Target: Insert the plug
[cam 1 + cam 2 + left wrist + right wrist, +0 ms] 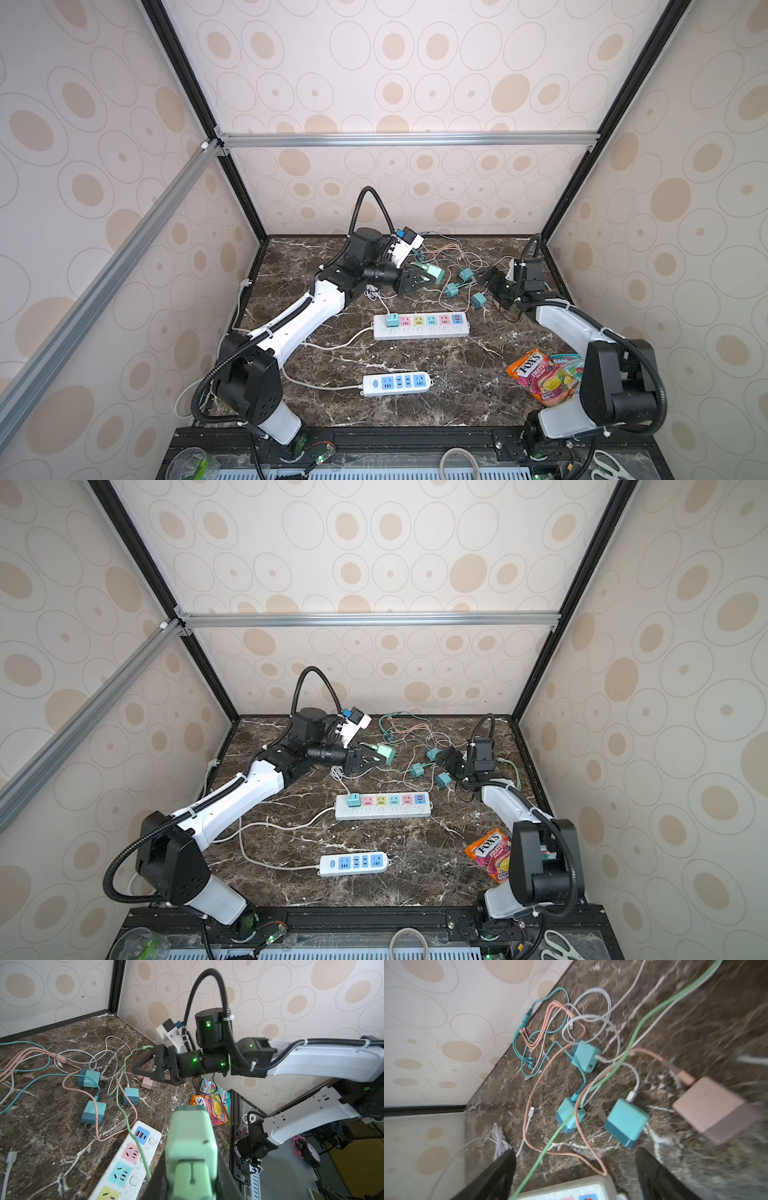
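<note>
The left arm (299,320) stretches from its near-left base diagonally toward the far middle. Its wrist is turned so that the left gripper (430,275) points rightward, roughly level. The jaws are clamped on a mint-green charger plug (191,1140). The right arm (561,326) bends up from its near-right base and runs toward the far right. The right gripper (488,277) points left, jaws spread wide with nothing between them. The two grippers face each other, apart.
</note>
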`<state>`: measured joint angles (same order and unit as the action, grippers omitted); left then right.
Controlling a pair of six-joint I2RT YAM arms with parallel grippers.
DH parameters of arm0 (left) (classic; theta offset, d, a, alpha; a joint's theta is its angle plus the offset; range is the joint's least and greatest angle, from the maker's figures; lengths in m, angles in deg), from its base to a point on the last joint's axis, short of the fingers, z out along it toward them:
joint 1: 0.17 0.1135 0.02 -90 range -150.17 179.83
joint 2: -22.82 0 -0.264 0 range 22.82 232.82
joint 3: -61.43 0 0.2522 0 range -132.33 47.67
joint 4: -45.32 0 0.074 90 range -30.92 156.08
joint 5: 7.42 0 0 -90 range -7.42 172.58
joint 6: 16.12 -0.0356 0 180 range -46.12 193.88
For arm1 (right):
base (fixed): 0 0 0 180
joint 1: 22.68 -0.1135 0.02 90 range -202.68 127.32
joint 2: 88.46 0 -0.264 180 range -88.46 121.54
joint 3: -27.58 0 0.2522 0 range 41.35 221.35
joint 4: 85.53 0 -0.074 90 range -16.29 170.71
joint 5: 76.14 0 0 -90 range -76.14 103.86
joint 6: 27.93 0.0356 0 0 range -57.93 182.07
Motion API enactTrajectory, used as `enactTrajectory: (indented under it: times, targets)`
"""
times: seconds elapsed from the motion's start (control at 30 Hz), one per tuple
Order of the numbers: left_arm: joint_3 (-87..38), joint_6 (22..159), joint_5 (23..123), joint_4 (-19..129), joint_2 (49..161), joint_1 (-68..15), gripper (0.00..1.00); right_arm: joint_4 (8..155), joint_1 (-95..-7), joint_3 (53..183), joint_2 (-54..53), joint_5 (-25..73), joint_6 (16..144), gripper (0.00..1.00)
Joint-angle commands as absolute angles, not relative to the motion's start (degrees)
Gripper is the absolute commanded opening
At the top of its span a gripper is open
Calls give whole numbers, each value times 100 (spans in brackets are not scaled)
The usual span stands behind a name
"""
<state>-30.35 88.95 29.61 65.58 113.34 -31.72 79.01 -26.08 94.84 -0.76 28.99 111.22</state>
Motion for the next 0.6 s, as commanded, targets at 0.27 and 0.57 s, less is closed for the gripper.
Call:
enactTrajectory:
  times: [0.27, 0.57]
  targets:
    - [-3118, 8897, 2921, 6470, 11185, -3181, 0, 8751, -3069, 9874, 800, 3757, 13480, 84]
    - [-3067, 8900, 2918, 6486, 11172, -3181, 0, 9071, -3472, 10085, 1278, 3575, 13992, 81]
